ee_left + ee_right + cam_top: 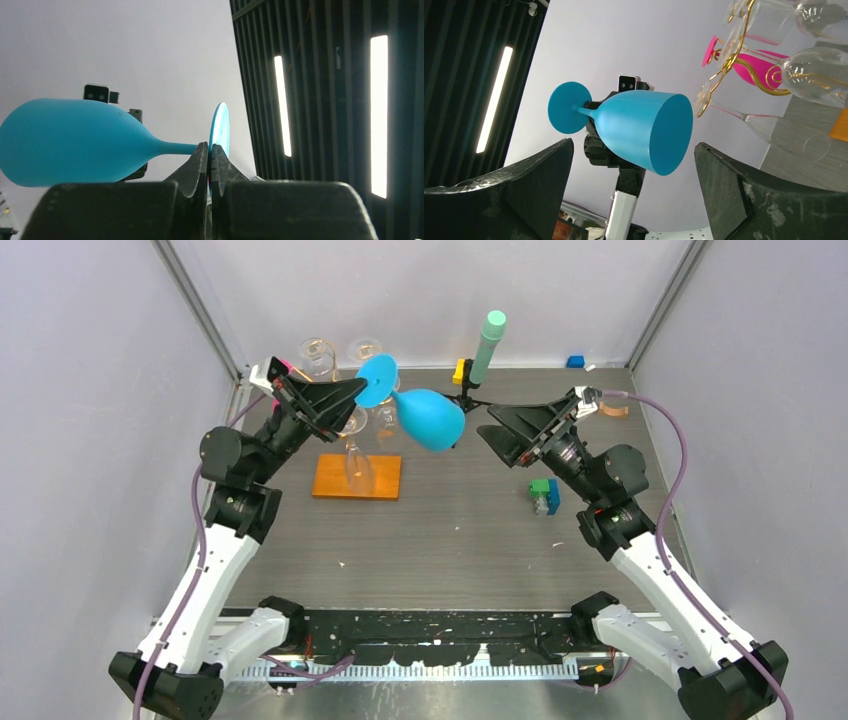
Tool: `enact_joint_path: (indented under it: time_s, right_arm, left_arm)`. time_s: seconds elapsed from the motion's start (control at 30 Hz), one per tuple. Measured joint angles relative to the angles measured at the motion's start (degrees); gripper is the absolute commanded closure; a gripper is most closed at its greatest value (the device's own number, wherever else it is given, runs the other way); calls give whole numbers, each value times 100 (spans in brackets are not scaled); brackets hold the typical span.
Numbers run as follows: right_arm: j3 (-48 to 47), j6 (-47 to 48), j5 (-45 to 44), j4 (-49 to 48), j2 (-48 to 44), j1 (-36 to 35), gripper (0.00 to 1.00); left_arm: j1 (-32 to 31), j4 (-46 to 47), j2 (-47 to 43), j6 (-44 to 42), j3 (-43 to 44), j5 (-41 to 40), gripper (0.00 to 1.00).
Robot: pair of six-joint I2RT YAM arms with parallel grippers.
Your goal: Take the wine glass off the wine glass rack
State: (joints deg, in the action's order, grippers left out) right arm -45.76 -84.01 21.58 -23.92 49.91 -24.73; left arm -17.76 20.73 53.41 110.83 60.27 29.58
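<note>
The blue wine glass [432,418] is held horizontal in mid-air by the L gripper [358,386], jaws clamped on the rim of the foot. The bowl mouth is turned right, twd the R gripper [484,420], whose jaws are spread wide w/ nothing touched. The glass is off the wine glass rack [330,480], just to its right. Clear glasses [814,75] and a pink glass [756,67] are hung on the rack.

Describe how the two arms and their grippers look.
Both arms match: the left arm and right arm have white lower links, black joints and black bases. A purple cable runs along each. The left gripper and right gripper are matte black, with broad wedge fingers tapering to tips, lightly scuffed.
</note>
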Motion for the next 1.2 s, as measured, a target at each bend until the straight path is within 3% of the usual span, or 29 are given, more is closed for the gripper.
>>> enact_joint_path:
  time_s: [0.37, 0.5, 0.53, 0.63, 0.73, 0.83, 0.93, 1.0, 1.13, 1.2]
  right_arm:
    - [-151, -210, 153, -247, -2, -389, 15]
    - [-151, -409, 321, -841, 76, -490, 33]
    - [-149, -494, 358, -1049, 131, -490, 44]
    - [-90, -715, 413, -1537, 240, -490, 58]
    - [92, -960, 424, -2111, 271, -496, 82]
    - [181, -1272, 450, -2649, 365, -503, 99]
    - [155, -1502, 452, -3040, 407, -509, 100]
    - [92, -1513, 557, -3034, 398, -511, 100]
    - [-140, -1143, 774, -2221, 256, -527, 100]
    - [-433, -667, 828, -1318, 127, -531, 100]
  left_arm:
    - [-879, 1016, 103, 188, -621, -850, 100]
    - [-1075, 1370, 120, 271, -811, -1128, 100]
    - [-1119, 1488, 107, 289, -857, -1209, 100]
    - [-1259, 1764, 35, 304, -994, -1436, 100]
    - [-1381, 1893, 9, 278, -1027, -1547, 98]
    - [-1521, 1982, 39, 227, -999, -1596, 80]
    - [-1558, 1941, 105, 35, -992, -1613, 48]
    - [-1578, 1910, 151, -122, -994, -1613, 34]
    - [-1600, 1755, 114, -525, -997, -1617, 13]
    - [-1600, 1539, 26, -761, -994, -1644, 7]
